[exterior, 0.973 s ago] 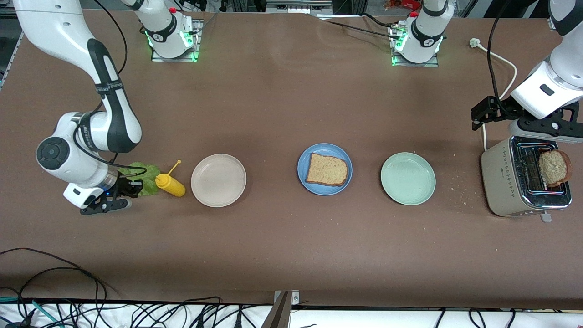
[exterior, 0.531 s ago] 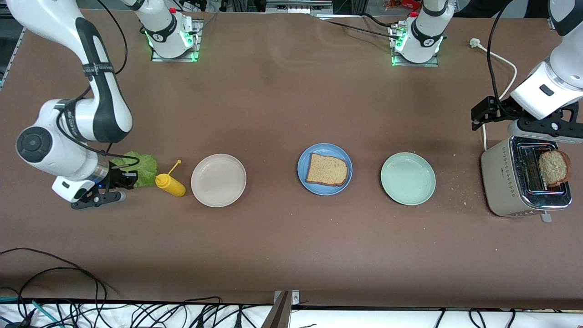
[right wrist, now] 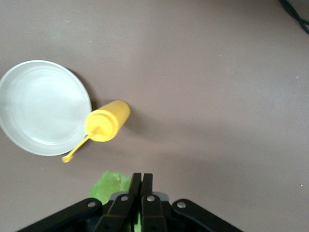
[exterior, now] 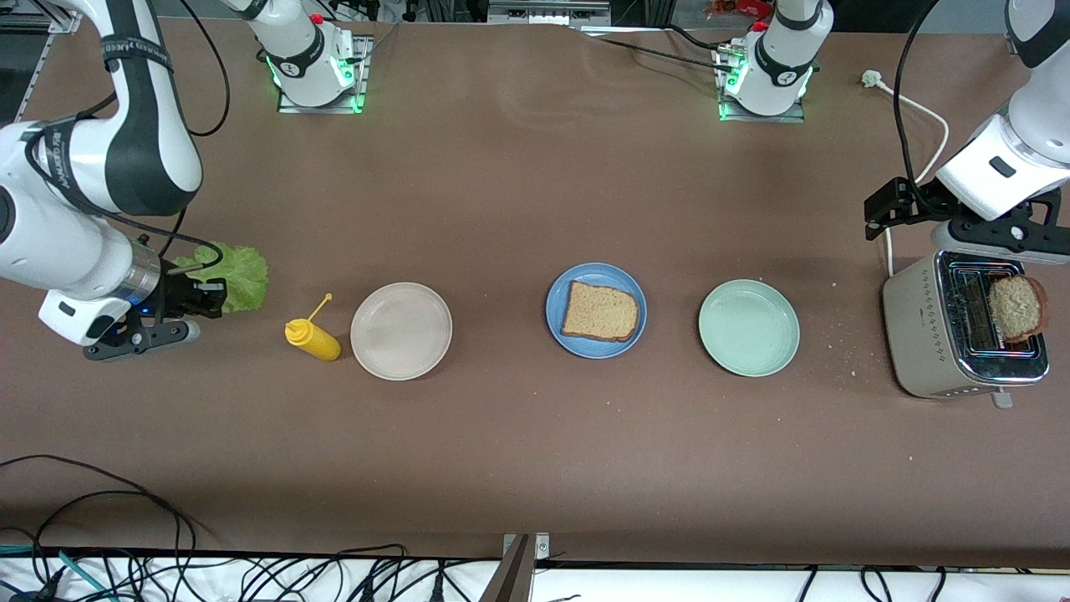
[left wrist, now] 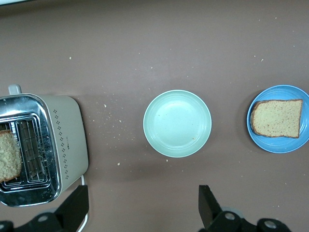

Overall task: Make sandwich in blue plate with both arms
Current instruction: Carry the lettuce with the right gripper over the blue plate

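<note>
Where lettuce (exterior: 230, 274) hangs, mustard bottle (exterior: 313, 339) below

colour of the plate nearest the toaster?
Pale green plate, empty; it shows best in the left wrist view, beside the toaster.

My brown table (exterior: 518, 435) spreads wide under even light. Black cables (exterior: 209, 573) tangle along its edge nearest the front camera, over a white strip (exterior: 836, 585).

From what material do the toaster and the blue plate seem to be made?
Toaster: top looks like polished metal, since it mirrors light; the sides look matte cream, painted metal or plastic, hard to tell.
Blue plate: matte, no glare, evenly coloured; probably plastic or unglazed ceramic.
</note>
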`<state>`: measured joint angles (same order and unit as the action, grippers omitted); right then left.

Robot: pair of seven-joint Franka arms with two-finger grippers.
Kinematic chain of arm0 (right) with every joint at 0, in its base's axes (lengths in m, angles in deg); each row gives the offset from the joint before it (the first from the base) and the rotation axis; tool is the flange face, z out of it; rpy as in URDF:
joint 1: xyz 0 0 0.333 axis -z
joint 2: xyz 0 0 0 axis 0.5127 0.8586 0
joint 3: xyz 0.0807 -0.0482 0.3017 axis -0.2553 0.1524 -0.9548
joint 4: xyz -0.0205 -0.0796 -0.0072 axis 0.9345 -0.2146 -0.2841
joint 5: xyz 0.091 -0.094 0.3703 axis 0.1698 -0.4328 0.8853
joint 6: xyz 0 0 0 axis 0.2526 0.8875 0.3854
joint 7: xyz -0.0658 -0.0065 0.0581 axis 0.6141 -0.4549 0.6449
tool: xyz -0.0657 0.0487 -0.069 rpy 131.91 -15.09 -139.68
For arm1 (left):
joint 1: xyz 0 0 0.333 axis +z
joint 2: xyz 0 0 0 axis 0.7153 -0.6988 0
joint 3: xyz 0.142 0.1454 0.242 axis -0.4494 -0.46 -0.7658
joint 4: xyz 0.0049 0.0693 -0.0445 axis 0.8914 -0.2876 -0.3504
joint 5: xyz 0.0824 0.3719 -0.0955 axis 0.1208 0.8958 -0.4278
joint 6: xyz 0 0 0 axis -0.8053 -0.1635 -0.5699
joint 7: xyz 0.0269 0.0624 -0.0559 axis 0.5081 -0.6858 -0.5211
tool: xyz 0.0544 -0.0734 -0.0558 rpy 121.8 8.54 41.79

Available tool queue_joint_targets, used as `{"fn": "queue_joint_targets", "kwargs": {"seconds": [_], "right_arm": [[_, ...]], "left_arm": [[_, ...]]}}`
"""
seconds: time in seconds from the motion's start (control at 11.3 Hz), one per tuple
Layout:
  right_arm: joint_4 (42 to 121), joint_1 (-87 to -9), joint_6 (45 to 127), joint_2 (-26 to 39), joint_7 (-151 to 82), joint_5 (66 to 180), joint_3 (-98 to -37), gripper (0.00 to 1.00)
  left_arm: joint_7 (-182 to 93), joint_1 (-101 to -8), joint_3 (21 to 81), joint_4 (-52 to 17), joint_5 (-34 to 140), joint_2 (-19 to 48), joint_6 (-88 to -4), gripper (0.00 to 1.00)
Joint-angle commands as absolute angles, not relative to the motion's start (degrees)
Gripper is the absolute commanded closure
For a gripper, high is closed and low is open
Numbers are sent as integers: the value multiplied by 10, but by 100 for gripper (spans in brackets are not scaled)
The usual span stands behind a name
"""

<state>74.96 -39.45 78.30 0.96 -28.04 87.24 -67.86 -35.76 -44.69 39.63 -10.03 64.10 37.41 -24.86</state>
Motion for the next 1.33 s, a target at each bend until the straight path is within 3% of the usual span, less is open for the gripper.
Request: {"fn": "queue_joint_targets", "kwargs": {"seconds": [0.0, 0.35, 0.8, 1.24], "right_arm": [[678, -448, 721, 21, -325, 871, -676, 100], [574, -536, 681, 95, -495, 906, -674, 100], [430, -657, 697, 222, -766, 937, -675, 100], [403, -747, 812, 299, -968, 938, -680, 100]], "left_arm": [[-364, -450, 394, -98, 650, 374, -243, 0], [-365, -450, 394, -98, 650, 374, -243, 0], [-364, -450, 394, -98, 650, 373, -243, 0], [-365, -450, 394, -99, 650, 373, -243, 0]]}}
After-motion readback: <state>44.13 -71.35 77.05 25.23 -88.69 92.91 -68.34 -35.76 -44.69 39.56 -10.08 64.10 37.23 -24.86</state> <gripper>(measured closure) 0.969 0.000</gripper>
